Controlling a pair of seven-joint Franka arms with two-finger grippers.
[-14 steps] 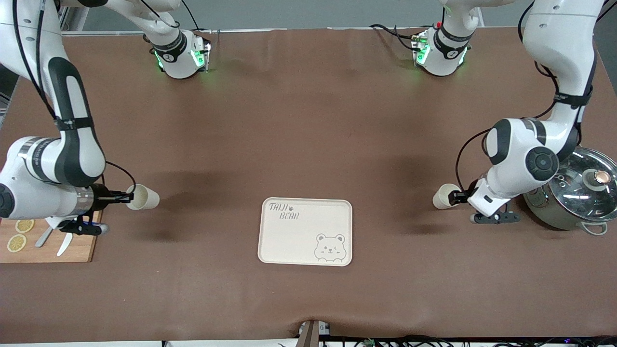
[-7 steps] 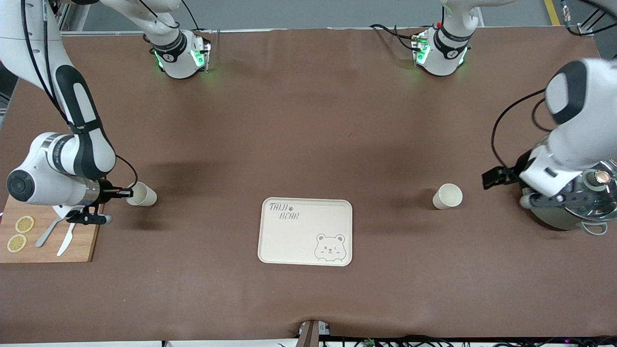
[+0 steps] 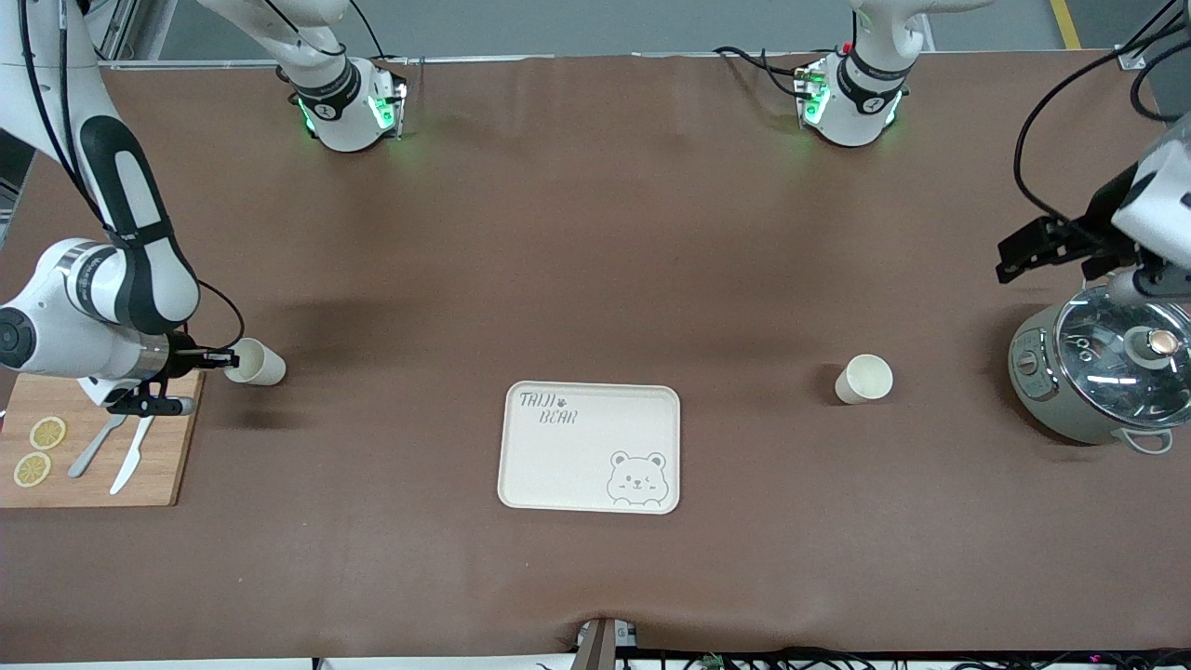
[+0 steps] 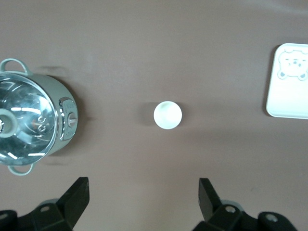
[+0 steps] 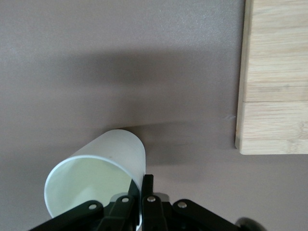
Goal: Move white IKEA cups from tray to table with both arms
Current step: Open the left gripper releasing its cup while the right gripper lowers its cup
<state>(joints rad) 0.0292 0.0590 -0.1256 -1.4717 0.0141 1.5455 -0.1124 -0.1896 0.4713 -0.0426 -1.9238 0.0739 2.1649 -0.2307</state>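
Cups both sat off the tray. Right tool, at the frame's left edge, was clenched on the rim of one cup, apparently to set it upright on the counter beside the board. Left tool, upper right, hung released above the counter near the pot; its cup stood alone at mid-right.

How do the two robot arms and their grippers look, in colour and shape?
Both arms are white, rounded and jointed, with black sections at the joints and thin black cables along them. Their bases glow green. The left gripper and the right gripper are black, each with two fingers.
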